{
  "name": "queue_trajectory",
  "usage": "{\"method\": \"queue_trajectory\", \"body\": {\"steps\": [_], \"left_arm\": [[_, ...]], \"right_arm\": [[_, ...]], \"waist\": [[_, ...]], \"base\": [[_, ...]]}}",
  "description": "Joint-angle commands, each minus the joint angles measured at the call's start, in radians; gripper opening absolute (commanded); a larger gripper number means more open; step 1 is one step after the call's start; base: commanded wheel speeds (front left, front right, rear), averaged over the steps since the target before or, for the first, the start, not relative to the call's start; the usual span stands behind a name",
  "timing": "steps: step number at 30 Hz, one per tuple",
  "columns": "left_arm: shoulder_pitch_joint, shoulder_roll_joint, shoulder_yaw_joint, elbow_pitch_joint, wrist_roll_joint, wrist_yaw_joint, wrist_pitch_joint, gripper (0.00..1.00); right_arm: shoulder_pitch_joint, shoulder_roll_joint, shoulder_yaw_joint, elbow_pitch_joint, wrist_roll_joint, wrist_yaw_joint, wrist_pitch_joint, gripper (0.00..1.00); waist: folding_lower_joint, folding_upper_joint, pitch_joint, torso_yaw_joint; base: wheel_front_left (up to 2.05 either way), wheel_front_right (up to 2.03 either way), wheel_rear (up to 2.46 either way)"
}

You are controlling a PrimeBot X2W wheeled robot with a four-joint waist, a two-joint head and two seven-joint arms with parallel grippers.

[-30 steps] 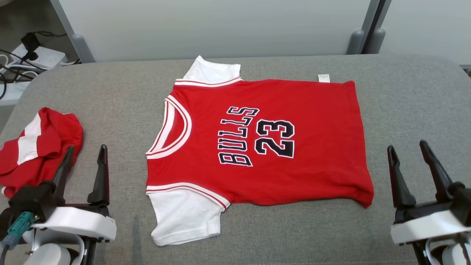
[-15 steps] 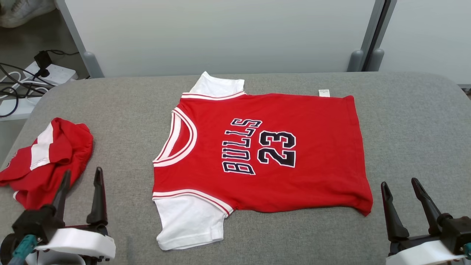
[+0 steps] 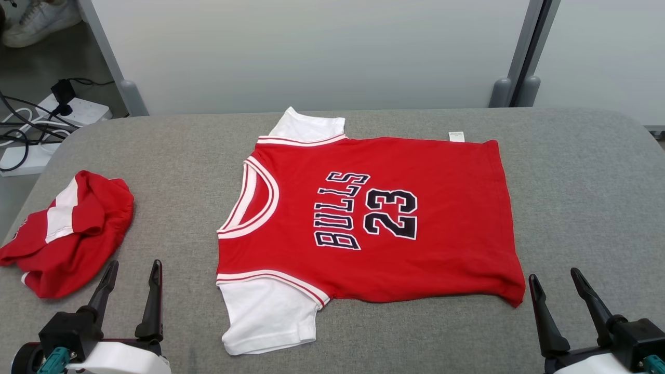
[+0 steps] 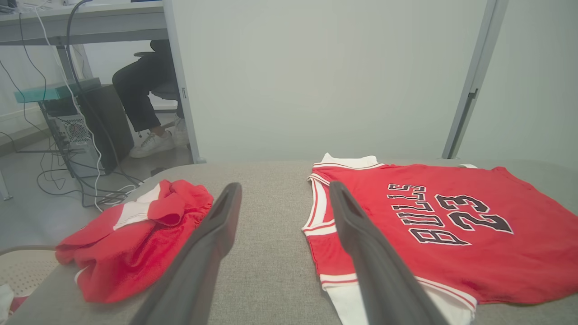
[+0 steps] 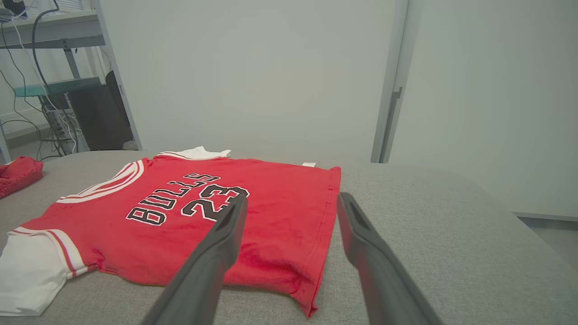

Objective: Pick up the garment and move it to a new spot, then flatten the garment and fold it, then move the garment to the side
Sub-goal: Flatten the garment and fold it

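Note:
The garment (image 3: 384,218) is a red jersey with white sleeves and "BULLS 23" on it, spread flat on the grey table (image 3: 587,171) with its neck to the left. The same garment (image 4: 433,225) lies right of the left gripper's fingers, and the garment (image 5: 180,216) lies left of the right gripper's fingers. My left gripper (image 3: 133,269) stands open near the front left, holding nothing. My right gripper (image 3: 555,277) is open at the front right, just past the jersey's hem corner.
A crumpled red and white cloth (image 3: 67,234) lies at the table's left edge, close to my left gripper. Cables and a power strip (image 3: 78,109) sit on the floor beyond. A seated person's legs (image 4: 144,95) show past the partition. Grey panels stand behind the table.
The head camera has tilted, so the table sits lower in the picture. Both grippers stand lower in the view, nearer the front edge. The jersey and the crumpled cloth lie as before.

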Motion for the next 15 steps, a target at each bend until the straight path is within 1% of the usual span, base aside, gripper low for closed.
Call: {"method": "queue_trajectory", "body": {"steps": [1,15], "left_arm": [[-0.039,0.018,0.041,-0.024,0.011,-0.001,-0.010,1.00],[-0.036,0.005,0.048,-0.026,0.011,0.004,-0.010,1.00]], "right_arm": [[-0.019,-0.013,0.018,-0.024,-0.011,0.004,-0.014,1.00],[-0.025,-0.007,0.013,-0.020,-0.020,0.004,-0.014,1.00]], "waist": [[0.0000,0.0000,0.001,0.002],[0.0000,0.0000,0.003,0.002]], "base": [[0.00,0.00,0.00],[0.00,0.00,0.00]]}}
